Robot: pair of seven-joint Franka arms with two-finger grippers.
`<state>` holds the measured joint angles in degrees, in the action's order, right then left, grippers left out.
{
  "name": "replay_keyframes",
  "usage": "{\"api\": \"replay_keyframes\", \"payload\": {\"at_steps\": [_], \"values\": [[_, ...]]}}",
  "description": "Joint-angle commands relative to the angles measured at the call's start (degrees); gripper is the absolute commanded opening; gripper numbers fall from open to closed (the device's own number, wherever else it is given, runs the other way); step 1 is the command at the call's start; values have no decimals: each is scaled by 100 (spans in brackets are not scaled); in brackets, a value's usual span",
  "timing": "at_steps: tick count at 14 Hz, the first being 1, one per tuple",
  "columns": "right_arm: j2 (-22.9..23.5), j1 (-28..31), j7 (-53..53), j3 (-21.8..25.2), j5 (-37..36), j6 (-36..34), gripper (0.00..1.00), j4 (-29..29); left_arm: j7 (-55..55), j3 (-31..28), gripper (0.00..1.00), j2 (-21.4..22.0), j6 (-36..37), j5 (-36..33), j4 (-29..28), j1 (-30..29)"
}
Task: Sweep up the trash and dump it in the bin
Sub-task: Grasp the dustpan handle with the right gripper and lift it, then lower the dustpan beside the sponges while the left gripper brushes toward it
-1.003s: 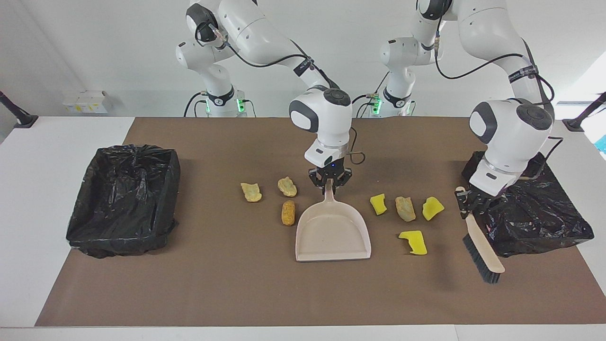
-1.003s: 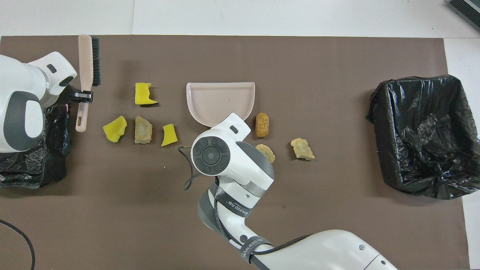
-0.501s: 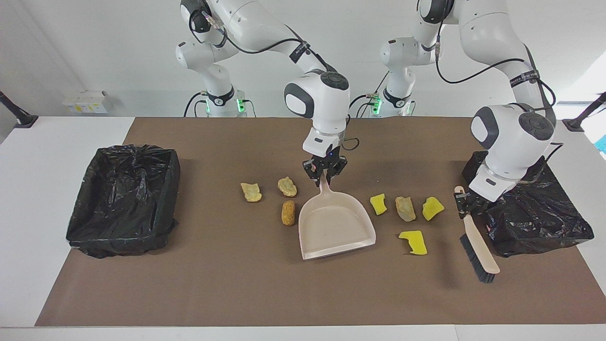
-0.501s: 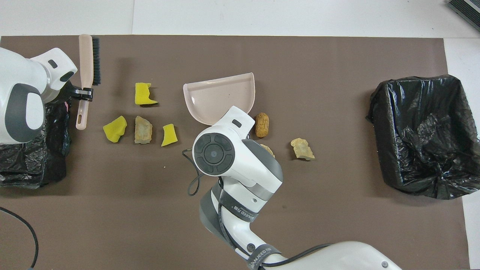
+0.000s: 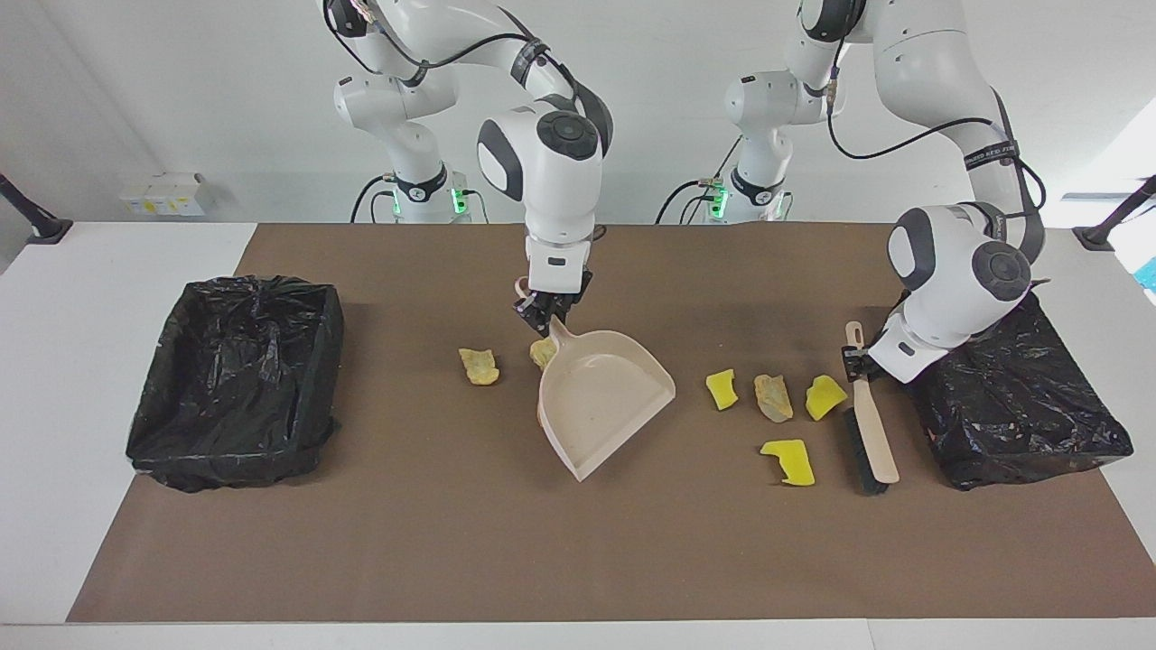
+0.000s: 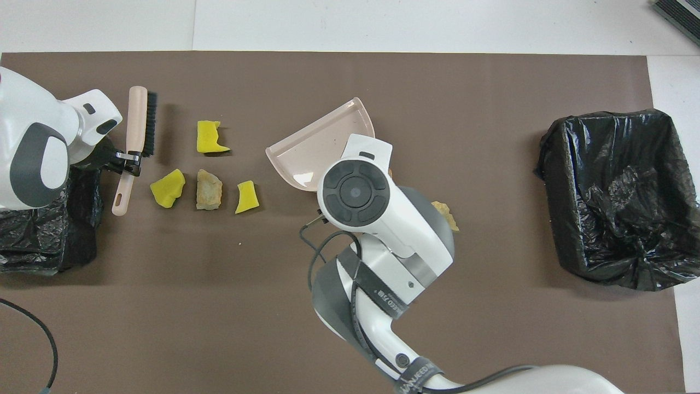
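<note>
- In the facing view, the right gripper [image 5: 545,315] was clamped on the beige dustpan [image 5: 603,397] handle at centre frame; in the overhead view the arm hid that grip.
- The facing view showed a tan lump [image 5: 542,352] at the pan's handle, with another [image 5: 479,366] beside it.
- The left gripper [image 5: 856,364], at right, was closed on the brush [image 5: 871,424].
- Three yellow sponge pieces [image 5: 787,461] and one tan lump [image 5: 773,397] lay between pan and brush.
- The black-lined bin [image 5: 237,379] at frame left showed no scraps inside.
</note>
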<state>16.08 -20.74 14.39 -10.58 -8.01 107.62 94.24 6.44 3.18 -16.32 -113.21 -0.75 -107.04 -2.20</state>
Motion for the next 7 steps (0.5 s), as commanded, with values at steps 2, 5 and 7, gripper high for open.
{"api": "replay_keyframes", "payload": {"at_steps": [2, 5, 7], "values": [[-184, 377, 1677, -59, 203, 14, 0, 419, -73, 95, 0, 524, -70, 4, -695, 175], [-272, 650, 2513, -50, 194, 162, 0, 691, -117, 95, 0, 655, -105, 294, -923, 692], [-263, 703, 2787, -59, 194, 312, 0, 718, -387, 86, 0, 753, -44, 496, -1021, 1141]]}}
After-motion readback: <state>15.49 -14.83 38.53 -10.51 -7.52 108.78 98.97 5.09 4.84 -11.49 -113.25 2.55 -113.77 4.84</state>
